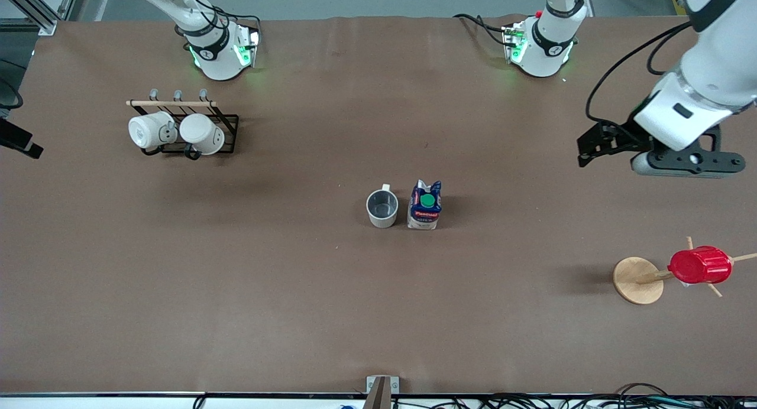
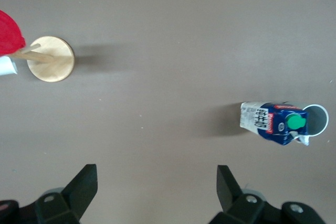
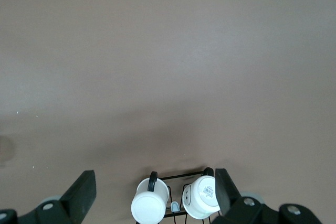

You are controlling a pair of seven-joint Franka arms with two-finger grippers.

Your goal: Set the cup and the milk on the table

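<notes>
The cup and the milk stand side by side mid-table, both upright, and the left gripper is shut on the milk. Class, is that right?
Not quite. The left gripper holds nothing: the left wrist view shows its fingers spread wide over bare table, well apart from the milk. The rest stands: cup and milk are upright, side by side.

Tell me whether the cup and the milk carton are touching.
Apart. The front view shows a thin strip of brown table between the cup and the milk carton, which stand side by side.

cup (image 1: 382, 208) beside milk (image 1: 424, 205), on table (image 1: 236, 279)
</notes>
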